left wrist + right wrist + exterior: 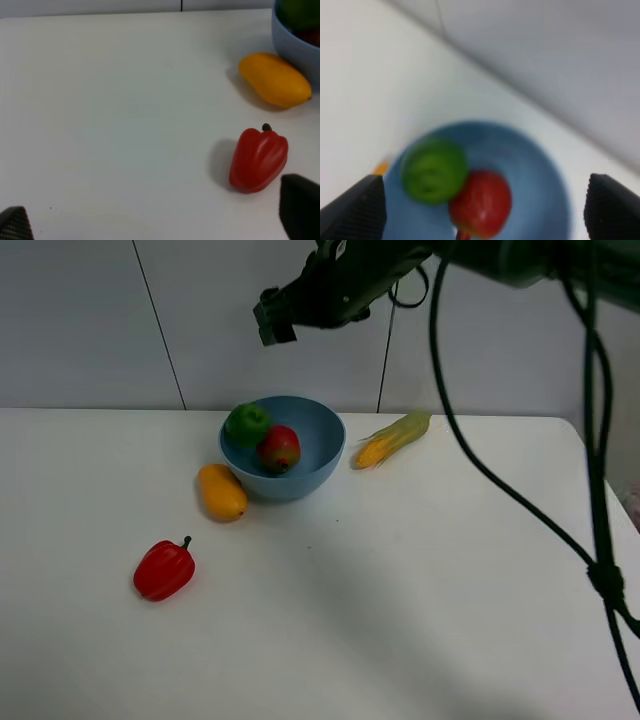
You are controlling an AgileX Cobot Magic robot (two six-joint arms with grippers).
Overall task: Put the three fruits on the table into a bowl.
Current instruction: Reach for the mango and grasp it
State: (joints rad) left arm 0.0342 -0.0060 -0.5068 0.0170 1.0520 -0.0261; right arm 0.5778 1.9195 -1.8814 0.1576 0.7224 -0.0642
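Note:
The light-blue bowl (325,435) stands at the back middle of the white table (420,590). The green lime (247,424) and the round red fruit (280,448) lie inside it, touching. The orange-yellow mango (221,491) lies on the table against the bowl's front left side. My right gripper (272,318) hangs open and empty high above the bowl; its wrist view shows the lime (434,170), the red fruit (482,202) and the bowl (535,170) below. My left gripper (157,217) is open and empty, high over the table near the mango (274,80).
A red bell pepper (164,569) lies on the table front left of the mango, also in the left wrist view (258,159). A corn cob (392,438) lies to the right of the bowl. A black cable hangs down on the right.

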